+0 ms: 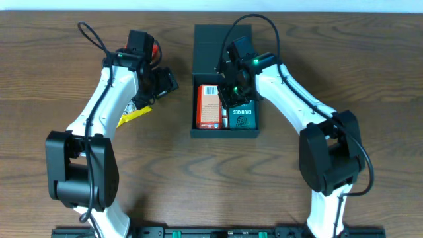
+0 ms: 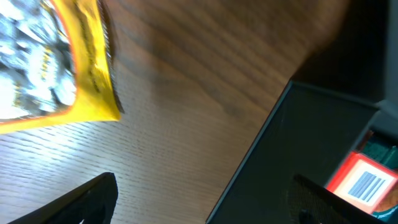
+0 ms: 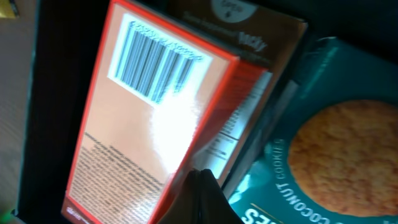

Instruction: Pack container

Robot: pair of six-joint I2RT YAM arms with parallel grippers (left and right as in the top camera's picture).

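Note:
The container [image 1: 225, 39], a dark box with its flap lid laid back, sits at the table's centre. Inside it an orange carton [image 1: 209, 106] with a barcode lies next to a teal cookie packet [image 1: 242, 118]. My right gripper [image 1: 232, 91] hangs over the box. Its shut, empty tips [image 3: 202, 174] point at the seam between the orange carton [image 3: 155, 112] and the teal packet [image 3: 323, 155]. My left gripper [image 1: 168, 82] is open left of the container, above bare table [image 2: 205, 205]. A yellow snack packet [image 1: 135, 114] lies beside it, and is also in the left wrist view [image 2: 56, 68].
A red object [image 1: 153, 49] sits behind the left arm, mostly hidden. A brown packet [image 3: 249, 25] lies past the orange carton inside the box. The container's left wall [image 2: 280, 155] runs close to my left gripper's right finger [image 2: 323, 199].

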